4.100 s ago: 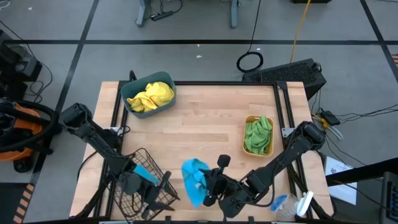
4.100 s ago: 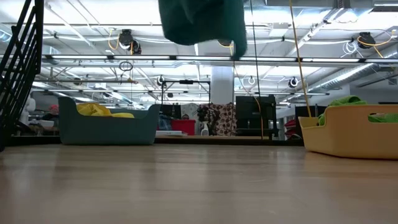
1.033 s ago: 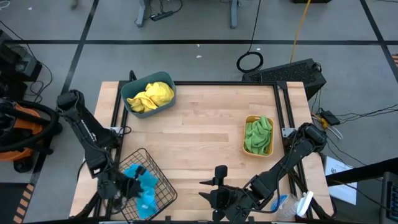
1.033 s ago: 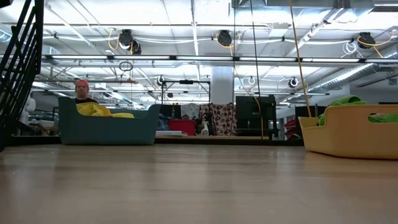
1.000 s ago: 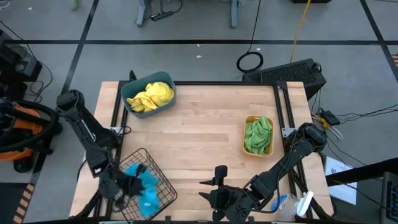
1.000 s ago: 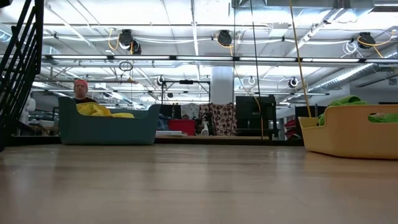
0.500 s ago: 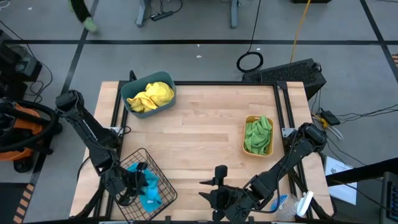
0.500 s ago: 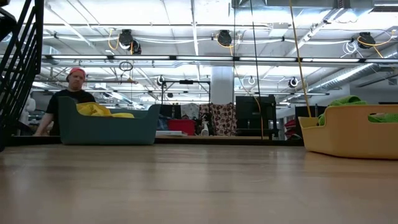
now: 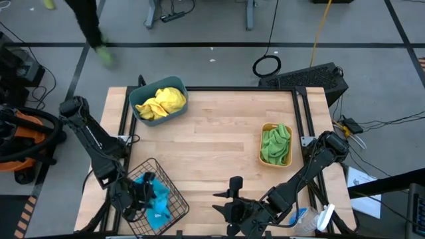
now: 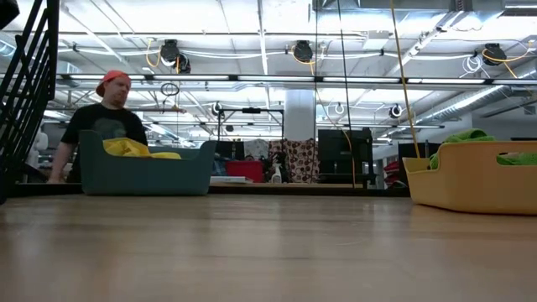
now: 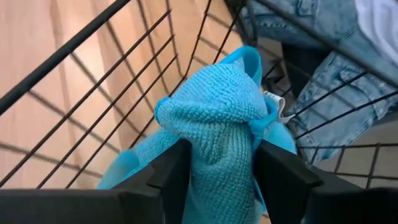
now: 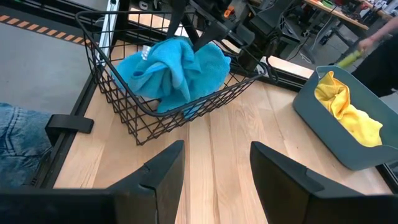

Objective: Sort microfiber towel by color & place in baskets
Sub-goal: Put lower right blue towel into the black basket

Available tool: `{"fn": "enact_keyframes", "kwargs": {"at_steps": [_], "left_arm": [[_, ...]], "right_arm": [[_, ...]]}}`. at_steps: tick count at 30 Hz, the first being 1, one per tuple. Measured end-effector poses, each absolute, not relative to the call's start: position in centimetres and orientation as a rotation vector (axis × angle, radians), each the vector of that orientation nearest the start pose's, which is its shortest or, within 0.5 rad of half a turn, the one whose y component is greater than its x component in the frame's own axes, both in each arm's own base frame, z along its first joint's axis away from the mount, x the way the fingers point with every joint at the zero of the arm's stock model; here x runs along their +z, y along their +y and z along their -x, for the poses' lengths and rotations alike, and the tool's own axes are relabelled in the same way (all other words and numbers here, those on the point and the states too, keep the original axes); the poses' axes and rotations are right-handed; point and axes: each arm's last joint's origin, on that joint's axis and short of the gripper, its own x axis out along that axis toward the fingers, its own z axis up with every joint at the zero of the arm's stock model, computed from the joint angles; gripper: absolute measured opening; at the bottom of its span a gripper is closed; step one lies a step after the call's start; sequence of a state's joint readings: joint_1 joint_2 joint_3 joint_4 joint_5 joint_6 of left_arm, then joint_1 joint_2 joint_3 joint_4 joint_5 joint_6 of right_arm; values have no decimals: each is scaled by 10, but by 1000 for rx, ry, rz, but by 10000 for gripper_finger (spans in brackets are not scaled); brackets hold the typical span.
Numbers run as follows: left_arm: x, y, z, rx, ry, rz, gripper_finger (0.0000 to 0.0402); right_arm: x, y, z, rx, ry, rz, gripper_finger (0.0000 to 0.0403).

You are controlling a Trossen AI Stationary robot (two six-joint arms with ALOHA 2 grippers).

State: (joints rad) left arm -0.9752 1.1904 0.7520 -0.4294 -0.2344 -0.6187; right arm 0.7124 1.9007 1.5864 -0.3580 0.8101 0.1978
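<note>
A: Item one, left side. What was logged?

B: Wire basket [image 9: 154, 199] at the table's near left corner, blue towels [image 9: 157, 198] inside. Left gripper [image 9: 136, 199] was down in the basket, its jaws parted, the top blue towel lying between the fingers [image 11: 283, 180] but seemingly let go rather than pinched.

A: Step in hand?

B: Judged as the release of the last blue towel. Next move would call for lifting the gripper straight out without dragging cloth or catching the wire.

A: Item two, farther along?

B: Teal bin [image 9: 159, 101] at the far left, yellow towels [image 9: 161, 101] in it. Yellow tub [image 9: 276, 144] at the right edge, green towels [image 9: 275, 143] in it. No loose towel was seen on the table [image 9: 212, 133].

A: Right arm?

B: Right gripper [image 9: 234, 211] waited at the near edge, jaws apart, holding nothing.

A: Surroundings?

B: A person [image 10: 105, 117] walked behind the teal bin, clear of the arms. Only the basket wires crowded the left gripper.
</note>
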Motion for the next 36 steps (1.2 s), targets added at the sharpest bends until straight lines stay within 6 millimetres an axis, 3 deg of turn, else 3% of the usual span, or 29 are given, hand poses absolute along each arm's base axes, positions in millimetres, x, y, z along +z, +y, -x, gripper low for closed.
{"fn": "enact_keyframes", "kwargs": {"at_steps": [12,20,23,30,36], "left_arm": [[226,-184,-138,-387,929,109,173],[228,-185,-136,-485,956,59,173],[236,-187,-137,-522,941,55,173],[263,-186,-140,-414,912,93,173],[277,-196,-140,-551,855,87,173]], "right_arm": [[280,261,-337,-143,473,273,176],[280,259,-338,-149,475,273,176],[280,257,-339,-154,477,274,176],[280,254,-342,-162,480,270,176],[279,254,-341,-161,487,273,176]]}}
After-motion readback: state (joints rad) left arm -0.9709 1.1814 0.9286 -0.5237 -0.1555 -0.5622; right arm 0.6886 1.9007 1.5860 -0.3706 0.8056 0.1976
